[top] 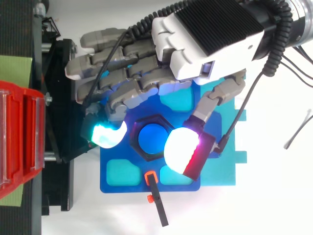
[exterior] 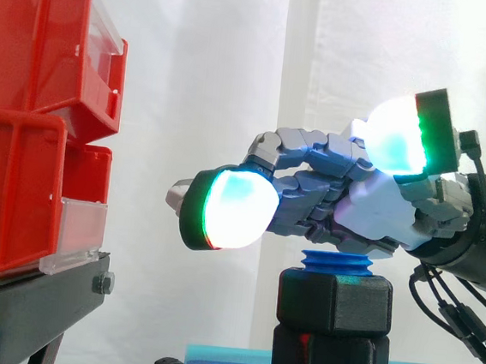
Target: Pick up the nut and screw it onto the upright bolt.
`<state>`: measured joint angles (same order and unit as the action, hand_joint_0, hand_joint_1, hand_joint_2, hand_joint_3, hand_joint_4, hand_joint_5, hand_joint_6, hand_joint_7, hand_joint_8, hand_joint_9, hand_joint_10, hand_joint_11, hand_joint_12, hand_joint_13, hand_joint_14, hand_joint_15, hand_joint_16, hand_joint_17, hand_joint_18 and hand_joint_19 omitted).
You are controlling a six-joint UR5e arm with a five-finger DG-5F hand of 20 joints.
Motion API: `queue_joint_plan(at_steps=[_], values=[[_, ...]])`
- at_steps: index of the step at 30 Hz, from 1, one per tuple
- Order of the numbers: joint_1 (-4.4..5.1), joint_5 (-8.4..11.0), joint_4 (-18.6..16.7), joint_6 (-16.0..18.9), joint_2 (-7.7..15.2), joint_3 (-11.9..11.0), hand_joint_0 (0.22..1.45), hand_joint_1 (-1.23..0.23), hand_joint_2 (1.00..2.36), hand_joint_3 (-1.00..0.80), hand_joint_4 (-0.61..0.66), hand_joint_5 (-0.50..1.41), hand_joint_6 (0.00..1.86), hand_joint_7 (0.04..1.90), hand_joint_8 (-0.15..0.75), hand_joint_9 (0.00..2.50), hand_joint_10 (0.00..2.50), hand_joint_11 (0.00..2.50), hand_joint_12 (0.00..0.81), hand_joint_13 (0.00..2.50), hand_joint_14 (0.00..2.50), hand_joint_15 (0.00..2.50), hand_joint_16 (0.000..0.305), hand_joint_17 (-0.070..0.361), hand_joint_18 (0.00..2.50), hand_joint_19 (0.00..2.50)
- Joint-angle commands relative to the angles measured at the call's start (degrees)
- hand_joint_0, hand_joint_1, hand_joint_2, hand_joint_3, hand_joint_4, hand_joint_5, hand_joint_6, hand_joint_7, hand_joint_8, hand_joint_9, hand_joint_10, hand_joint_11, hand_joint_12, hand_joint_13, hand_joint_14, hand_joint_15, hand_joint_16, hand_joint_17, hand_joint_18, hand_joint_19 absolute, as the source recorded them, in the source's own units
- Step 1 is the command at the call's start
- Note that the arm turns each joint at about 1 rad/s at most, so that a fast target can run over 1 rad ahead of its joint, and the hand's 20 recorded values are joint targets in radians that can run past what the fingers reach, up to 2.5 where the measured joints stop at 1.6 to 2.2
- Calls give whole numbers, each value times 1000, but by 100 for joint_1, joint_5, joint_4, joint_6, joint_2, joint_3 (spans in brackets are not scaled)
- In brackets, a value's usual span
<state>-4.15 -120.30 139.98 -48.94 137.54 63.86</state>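
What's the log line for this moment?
hand: open, holding nothing | position: above bolt | nut: on bolt, bolt tip showing above it

The arm (exterior: 480,252) comes in from the right. The hand (exterior: 369,210) hovers palm down. Its fingers (exterior: 302,150) are loosely spread, gripping nothing.

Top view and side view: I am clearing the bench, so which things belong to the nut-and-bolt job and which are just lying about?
Job: hand, blue bolt, upper black nut, lower black nut, blue base.
Lying about: red bins, black stand, black-and-orange tool, thin grey wire.
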Motion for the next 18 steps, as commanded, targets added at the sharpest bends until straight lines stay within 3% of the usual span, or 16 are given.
queue_joint_plan(at_steps=[1, 11, 18], values=[[-7, 68, 3, -2, 1, 4, 460, -218, 1000, -500, 219, -142, 502, 778, 225, 329, 0, 0, 325, 168, 0, 0, 39, 88, 0, 0], [28, 148, -181, -37, 18, 206, 458, -221, 1000, -500, 214, -149, 503, 760, 226, 326, 0, 0, 327, 162, 0, 0, 39, 89, 0, 0], [2, 139, -287, -11, 159, 214, 454, -210, 1000, -500, 206, -157, 503, 801, 227, 315, 0, 0, 330, 155, 0, 0, 40, 90, 0, 0]])
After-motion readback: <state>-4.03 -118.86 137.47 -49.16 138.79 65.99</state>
